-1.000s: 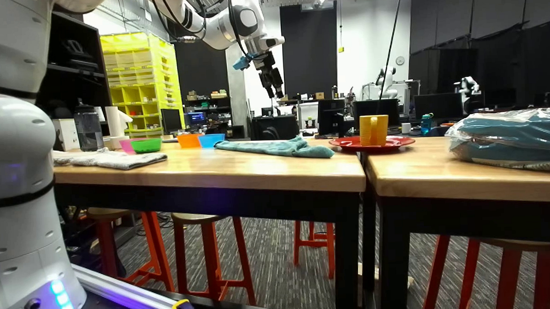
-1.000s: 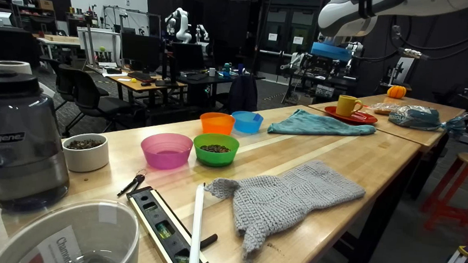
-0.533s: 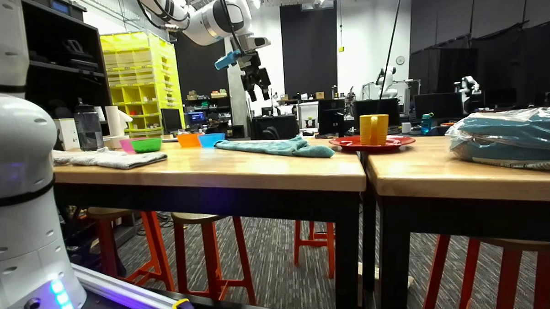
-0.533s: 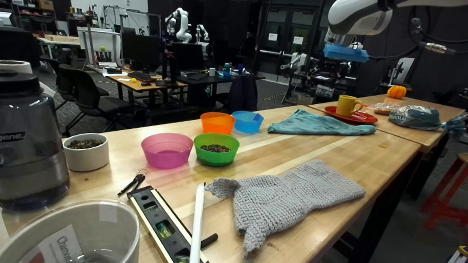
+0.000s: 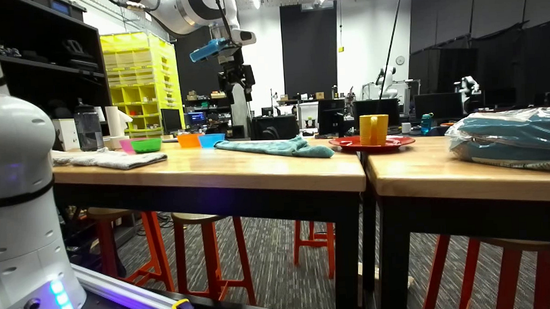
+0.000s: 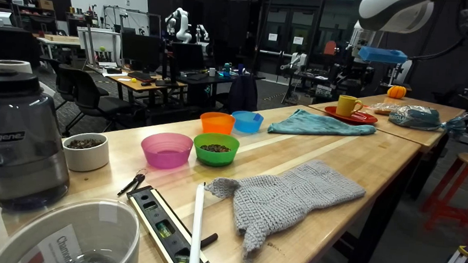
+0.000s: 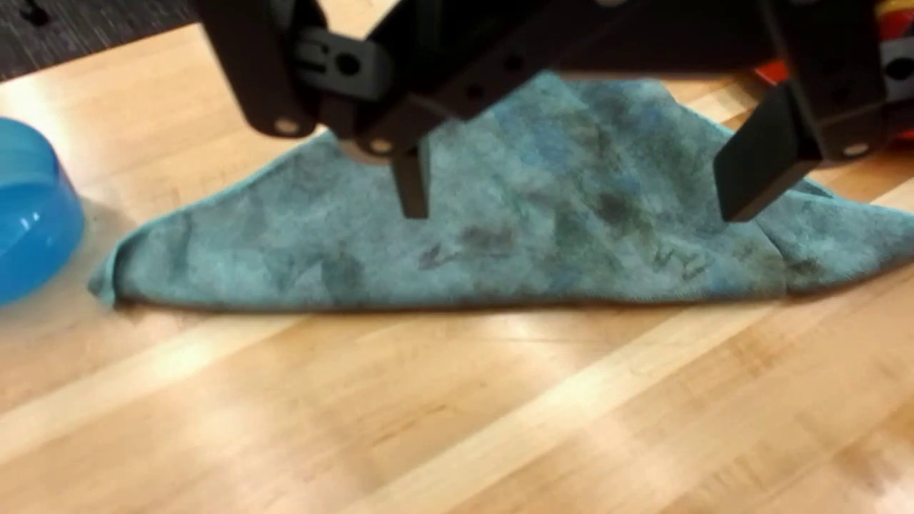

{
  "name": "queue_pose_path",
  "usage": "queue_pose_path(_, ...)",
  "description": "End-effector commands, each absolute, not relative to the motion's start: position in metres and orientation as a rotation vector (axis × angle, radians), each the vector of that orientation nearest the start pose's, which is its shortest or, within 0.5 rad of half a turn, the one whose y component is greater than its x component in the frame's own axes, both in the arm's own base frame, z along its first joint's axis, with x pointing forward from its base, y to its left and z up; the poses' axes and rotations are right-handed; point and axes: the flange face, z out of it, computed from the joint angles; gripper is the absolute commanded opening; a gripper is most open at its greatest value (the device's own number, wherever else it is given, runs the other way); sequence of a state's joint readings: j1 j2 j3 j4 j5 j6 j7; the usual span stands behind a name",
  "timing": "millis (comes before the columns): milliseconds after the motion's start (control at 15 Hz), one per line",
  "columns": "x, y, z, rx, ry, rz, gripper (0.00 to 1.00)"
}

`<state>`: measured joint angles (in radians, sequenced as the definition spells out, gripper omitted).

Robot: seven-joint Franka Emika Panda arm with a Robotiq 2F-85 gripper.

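My gripper stands open with nothing between its fingers. In the wrist view it hangs above a folded teal cloth with dark stains, lying on the wooden table. An exterior view shows the gripper well above the tabletop, apart from everything on it. That cloth lies between a blue bowl and a red plate that bears a yellow mug. Beside the blue one are an orange bowl, a pink bowl and a green bowl with dark bits in it.
Nearer that camera lie a grey knitted cloth, a spirit level, a white stick and keys. A tall bottle, a white bowl and a clear container stand alongside. A bagged item sits on the far table.
The arm has swung steadily, its gripper going left in an exterior view, while the blue wrist part has shifted right in an exterior view. The jaws have stayed open; the table's objects have not moved.
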<state>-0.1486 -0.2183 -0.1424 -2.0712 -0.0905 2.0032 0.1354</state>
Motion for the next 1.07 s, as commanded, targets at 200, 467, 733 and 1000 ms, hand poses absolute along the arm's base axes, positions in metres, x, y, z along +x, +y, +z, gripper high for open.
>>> queue_pose_path(200,0.403,-0.165,0.536,-3.148,0.516,-0.178,1.0)
queue_pose_path(467,0.381,-0.169,0.531,-3.124,0.534,-0.185,1.0)
queue_pose_path(733,0.389,-0.171,0.529,-3.12,0.55,-0.168,1.0)
queue_pose_path(1000,0.388,-0.171,0.528,-3.119,0.549,-0.166,1.0)
